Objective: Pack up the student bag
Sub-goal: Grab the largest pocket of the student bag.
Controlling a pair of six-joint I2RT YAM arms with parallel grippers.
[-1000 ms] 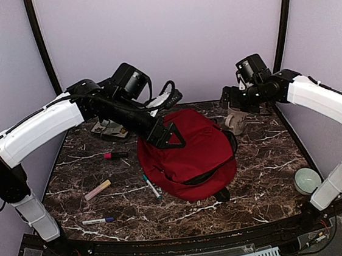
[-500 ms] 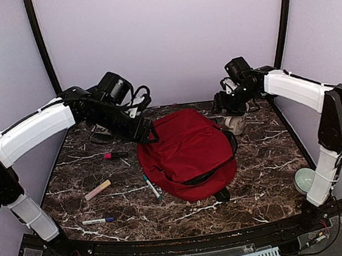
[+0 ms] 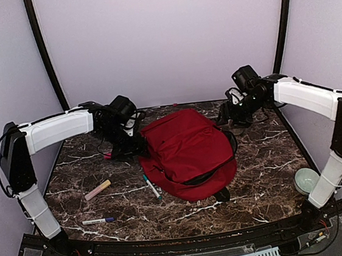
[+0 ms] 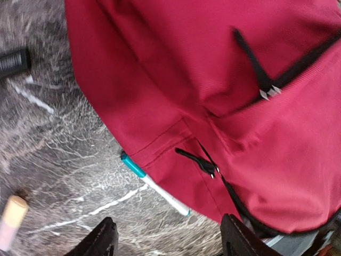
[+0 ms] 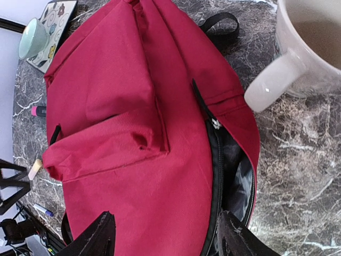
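Left gripper (image 4: 168, 240) and right gripper (image 5: 165, 234) held parted, empty, flanking the student bag (image 3: 189, 153).
Its open mouth (image 5: 234, 176) is seen, seemingly, under the right gripper.

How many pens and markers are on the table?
4. A pink marker by the left gripper, a highlighter left of the bag, a teal pen against the bag's edge, a blue-capped pen near the front. Others may hide under the bag.
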